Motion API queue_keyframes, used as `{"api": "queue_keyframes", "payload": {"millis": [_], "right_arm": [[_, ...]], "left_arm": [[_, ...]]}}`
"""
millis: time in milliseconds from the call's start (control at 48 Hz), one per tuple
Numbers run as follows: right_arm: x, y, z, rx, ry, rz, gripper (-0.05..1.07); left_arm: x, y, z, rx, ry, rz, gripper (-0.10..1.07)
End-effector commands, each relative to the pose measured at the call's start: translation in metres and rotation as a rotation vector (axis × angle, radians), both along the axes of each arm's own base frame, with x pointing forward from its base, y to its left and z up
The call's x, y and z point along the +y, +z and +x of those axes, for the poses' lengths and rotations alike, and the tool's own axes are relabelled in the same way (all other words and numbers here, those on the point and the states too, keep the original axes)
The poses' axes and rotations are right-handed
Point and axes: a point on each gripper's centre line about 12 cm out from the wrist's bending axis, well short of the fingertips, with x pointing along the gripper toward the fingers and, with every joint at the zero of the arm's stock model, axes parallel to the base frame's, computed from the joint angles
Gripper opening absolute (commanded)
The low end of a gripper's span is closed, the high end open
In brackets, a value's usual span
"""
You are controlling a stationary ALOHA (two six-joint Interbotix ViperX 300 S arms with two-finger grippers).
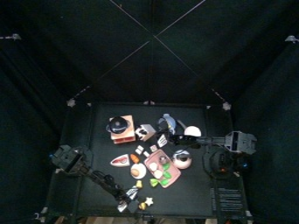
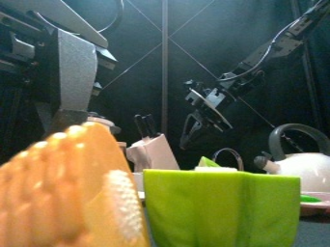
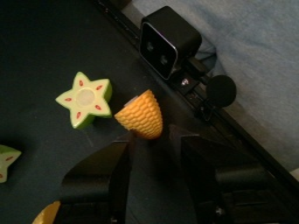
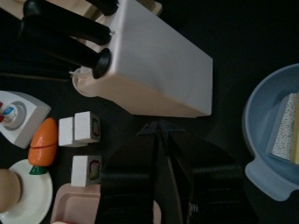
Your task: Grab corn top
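Yellow cone-shaped toy corn top (image 3: pixel 140 115) should be centred between the spread left gripper (image 3: pixel 149 166) before closing.

Left arm: reaches low toward the desk's front edge, left gripper (image 3: pixel 149 175) with its 2 jaws parted.
Right arm: raised over the middle, right gripper (image 4: pixel 167 179) closed.

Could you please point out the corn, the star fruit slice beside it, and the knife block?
corn (image 3: pixel 142 115): left wrist view, middle of the kernels.
star slice (image 3: pixel 84 98): left wrist view, its centre.
knife block (image 4: pixel 152 61): right wrist view, white side face.
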Motion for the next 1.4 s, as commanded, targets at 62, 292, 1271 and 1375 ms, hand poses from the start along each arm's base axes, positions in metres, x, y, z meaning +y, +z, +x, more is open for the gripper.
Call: {"api": "queue_keyframes", "payload": {"millis": [62, 292, 1271, 1375], "right_arm": [[-0.001, 0.013, 0.005, -0.035, 0.004, -0.011, 0.54], [0.0, 0.009, 0.006, -0.026, 0.006, -0.01, 0.54], [-0.001, 0.005, 0.008, -0.017, 0.006, -0.005, 0.54], [0.0, 0.004, 0.008, -0.015, 0.007, -0.005, 0.54]], "left_arm": [[0.003, 0.018, 0.013, -0.017, 0.074, -0.078, 0.89], [0.017, 0.013, 0.026, 0.022, 0.186, -0.135, 0.96], [0.03, -0.001, 0.045, 0.132, 0.433, -0.301, 0.95], [0.033, -0.005, 0.046, 0.144, 0.451, -0.303, 0.95]]}}
